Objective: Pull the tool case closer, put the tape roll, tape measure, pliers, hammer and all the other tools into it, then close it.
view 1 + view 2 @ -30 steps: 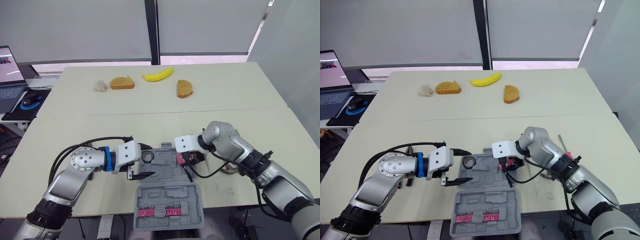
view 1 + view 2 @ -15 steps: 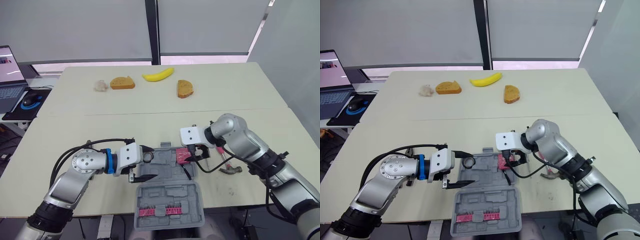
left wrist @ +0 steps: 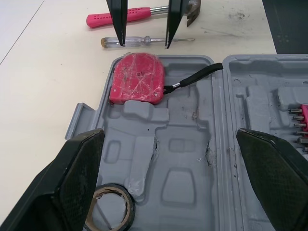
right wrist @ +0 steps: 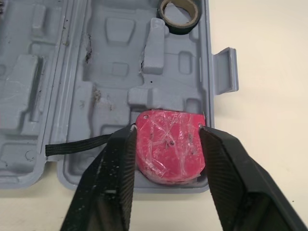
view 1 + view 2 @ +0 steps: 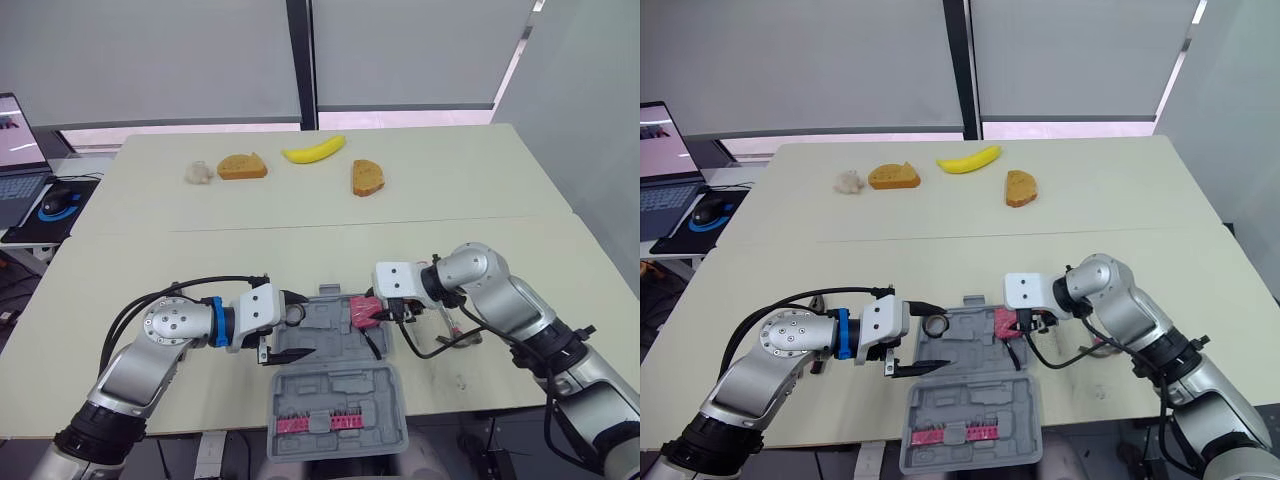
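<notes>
The tape measure [image 4: 168,151] lies in a corner of the tool case [image 5: 335,330] — likely hard, slick, chunky; pinch across its edges. The right hand [image 4: 166,126] straddles it, spread; the left hand [image 3: 168,139] hangs open.

Case [image 5: 330,338] open at the near edge of the table [image 5: 200,260]. Far half: tape roll [image 5: 295,314] in left corner, tape measure [image 5: 365,311] in right. Near half: bits [image 5: 318,421]. Right of case: screwdriver [image 3: 144,42], then hammer [image 3: 118,17]. Far behind: banana [image 5: 313,150].
</notes>
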Controlling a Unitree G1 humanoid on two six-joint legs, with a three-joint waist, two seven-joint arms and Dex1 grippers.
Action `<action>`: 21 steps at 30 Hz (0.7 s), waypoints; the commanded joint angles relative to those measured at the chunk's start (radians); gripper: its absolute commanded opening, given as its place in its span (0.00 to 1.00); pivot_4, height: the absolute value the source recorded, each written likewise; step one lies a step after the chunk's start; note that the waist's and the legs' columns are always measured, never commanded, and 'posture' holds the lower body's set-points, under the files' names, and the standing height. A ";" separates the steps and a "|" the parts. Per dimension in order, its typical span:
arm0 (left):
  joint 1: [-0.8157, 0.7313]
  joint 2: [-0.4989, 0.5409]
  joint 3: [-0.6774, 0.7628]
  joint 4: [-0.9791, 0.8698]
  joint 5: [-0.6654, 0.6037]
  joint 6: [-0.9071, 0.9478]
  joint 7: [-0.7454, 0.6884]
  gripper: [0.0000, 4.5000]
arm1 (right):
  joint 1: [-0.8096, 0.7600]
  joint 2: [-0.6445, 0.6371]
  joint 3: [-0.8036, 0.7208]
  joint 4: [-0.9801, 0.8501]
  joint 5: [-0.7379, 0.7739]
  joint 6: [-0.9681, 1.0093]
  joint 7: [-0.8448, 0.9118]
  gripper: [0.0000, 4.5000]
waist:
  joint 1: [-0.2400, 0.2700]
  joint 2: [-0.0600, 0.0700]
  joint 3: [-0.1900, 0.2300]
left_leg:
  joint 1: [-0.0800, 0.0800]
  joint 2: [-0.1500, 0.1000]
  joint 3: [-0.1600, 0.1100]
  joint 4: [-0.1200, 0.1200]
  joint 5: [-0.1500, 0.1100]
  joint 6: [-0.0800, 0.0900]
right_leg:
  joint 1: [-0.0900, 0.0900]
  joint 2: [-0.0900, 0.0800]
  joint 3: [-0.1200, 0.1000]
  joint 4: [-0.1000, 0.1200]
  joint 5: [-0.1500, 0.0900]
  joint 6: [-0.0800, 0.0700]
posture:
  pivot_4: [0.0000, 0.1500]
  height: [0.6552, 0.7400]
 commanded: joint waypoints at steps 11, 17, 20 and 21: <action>-0.026 0.005 0.013 -0.014 -0.016 0.002 -0.007 1.00 | 0.053 0.043 -0.051 0.193 0.024 -0.183 -0.114 0.32 | 0.000 0.000 0.000 | 0.000 0.000 0.001 0.000 0.000 0.000 | 0.000 0.000 0.000 0.000 0.000 0.000 | 1.00 1.00; -0.020 0.009 0.017 -0.017 -0.018 0.001 -0.011 1.00 | 0.063 0.029 0.007 0.283 -0.046 -0.090 -0.111 0.32 | 0.000 0.000 -0.001 | 0.001 0.000 0.000 0.000 0.000 0.000 | 0.002 0.000 0.000 0.000 0.000 0.000 | 1.00 1.00; -0.018 0.012 0.021 -0.014 -0.017 -0.002 -0.013 1.00 | 0.066 0.030 0.028 0.288 -0.060 -0.066 -0.104 0.32 | 0.005 -0.001 -0.001 | 0.003 0.000 0.000 0.000 0.000 0.000 | 0.004 0.000 0.000 0.000 0.000 0.000 | 1.00 1.00; -0.018 0.013 0.022 -0.012 -0.017 -0.003 -0.014 1.00 | 0.067 0.034 0.032 0.287 -0.060 -0.053 -0.102 0.32 | 0.005 -0.001 -0.002 | 0.003 0.000 -0.001 0.000 0.000 0.000 | 0.004 0.000 -0.001 0.000 0.000 0.000 | 1.00 1.00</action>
